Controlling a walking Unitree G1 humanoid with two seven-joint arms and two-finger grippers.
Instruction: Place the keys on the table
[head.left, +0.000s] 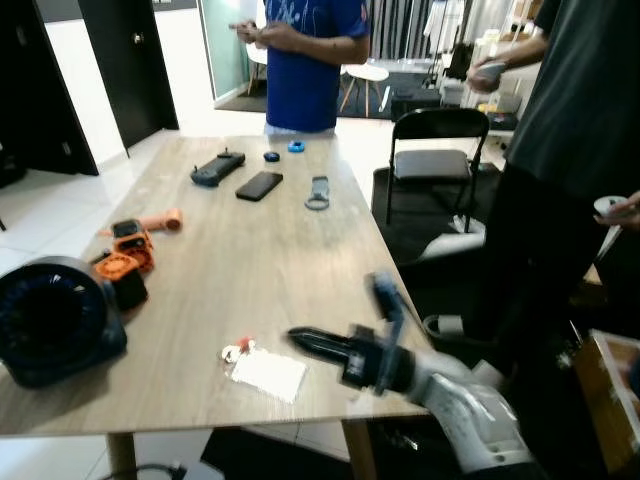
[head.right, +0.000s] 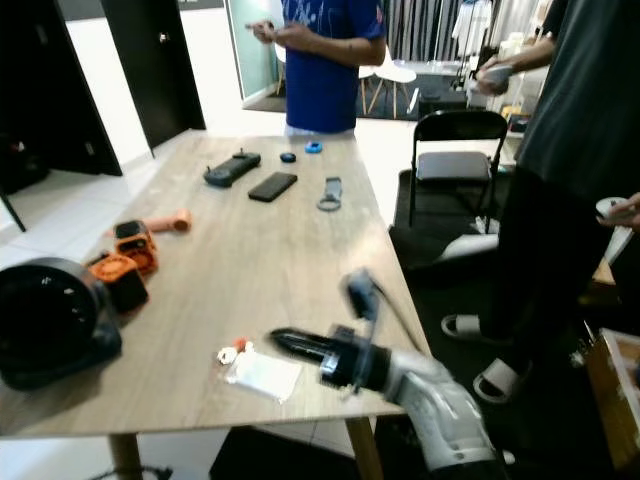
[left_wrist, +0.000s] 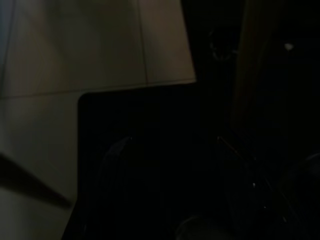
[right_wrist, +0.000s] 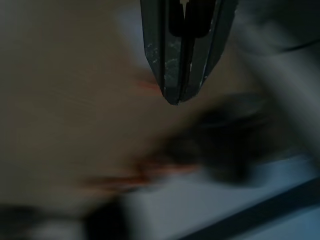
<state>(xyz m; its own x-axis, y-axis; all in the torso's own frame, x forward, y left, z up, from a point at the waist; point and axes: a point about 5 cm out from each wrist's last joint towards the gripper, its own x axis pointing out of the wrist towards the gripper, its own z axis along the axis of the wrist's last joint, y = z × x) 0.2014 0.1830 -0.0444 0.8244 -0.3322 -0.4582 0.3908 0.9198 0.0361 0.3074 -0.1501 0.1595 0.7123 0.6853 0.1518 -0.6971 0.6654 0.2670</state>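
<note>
At the left end of the pale wood-grain table (head.left: 250, 250) a round black fan (head.left: 50, 318) sits hard against the near edge, with boxy orange-and-black parts (head.left: 125, 262) and an orange handle-shaped tool (head.left: 160, 221) just behind it. Farther back lie a black game controller (head.left: 217, 167), a flat black phone (head.left: 259, 185), a grey strap with a ring end (head.left: 317, 192) and two small blue pieces (head.left: 284, 150) near the far edge. The middle of the tabletop is bare wood. Near the front edge rest the keys (head.left: 264, 370): a flat white tag with a small red-and-white bit at its left end, lying on the surface with nothing gripping them. Just right of the tag the right gripper (head.left: 300, 340) points leftward, well above the wood, its two long black fingers pressed together and holding nothing; the silver forearm runs back past the table's right corner. The right wrist view, badly blurred, shows those fingers (right_wrist: 167, 55) meeting at a narrow tip above tan wood and smeared orange and dark shapes. The left wrist view is very dark, giving pale floor tiles (left_wrist: 90, 45) and a black straight-edged shape; the left gripper's state cannot be told. Beyond the right edge stand a black folding chair (head.left: 436, 150) and a person in dark clothes (head.left: 570, 150), close to the arm; another person in a blue shirt (head.left: 305, 60) stands at the far end.
</note>
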